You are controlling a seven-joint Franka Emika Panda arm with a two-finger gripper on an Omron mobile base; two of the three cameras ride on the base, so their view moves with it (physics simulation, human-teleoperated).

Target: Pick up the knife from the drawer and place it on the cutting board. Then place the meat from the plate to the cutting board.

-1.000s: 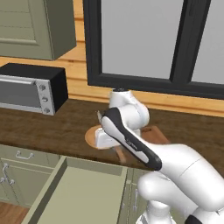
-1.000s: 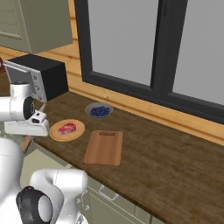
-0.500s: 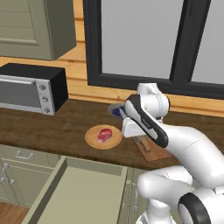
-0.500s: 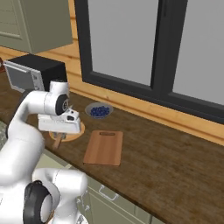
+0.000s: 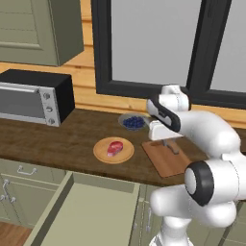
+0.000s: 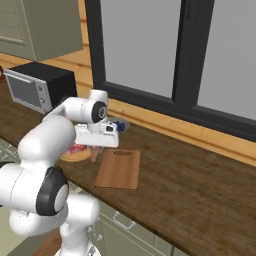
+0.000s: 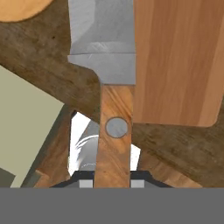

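My gripper [image 5: 163, 138] [image 6: 97, 142] [image 7: 113, 181] is shut on the knife [image 7: 114, 127], gripping its brown wooden handle with a metal rivet. The grey blade [image 7: 103, 39] points away from the hand. The knife [image 5: 171, 147] hangs well above the counter at the left edge of the reddish-brown cutting board [image 5: 169, 162] [image 6: 119, 169] [image 7: 175, 57]. The pinkish-red meat [image 5: 115, 147] [image 6: 76, 148] lies on the round tan plate [image 5: 102, 154] [image 6: 70, 157] [image 7: 22, 6], left of the board. The sage-green drawer [image 5: 91, 211] [image 7: 22, 113] stands pulled out below the counter, its pale inside bare.
A glass bowl of blue berries [image 5: 133, 122] [image 6: 118, 125] sits behind the plate near the wall. A black and silver toaster oven [image 5: 33, 96] [image 6: 37, 87] stands at the counter's left. Dark windows run along the back wall. The brown counter [image 6: 200, 190] stretches right of the board.
The arm has swung from the left, over the plate, toward the cutting board with the knife still in its grip. The plate and meat, hidden earlier, are uncovered.
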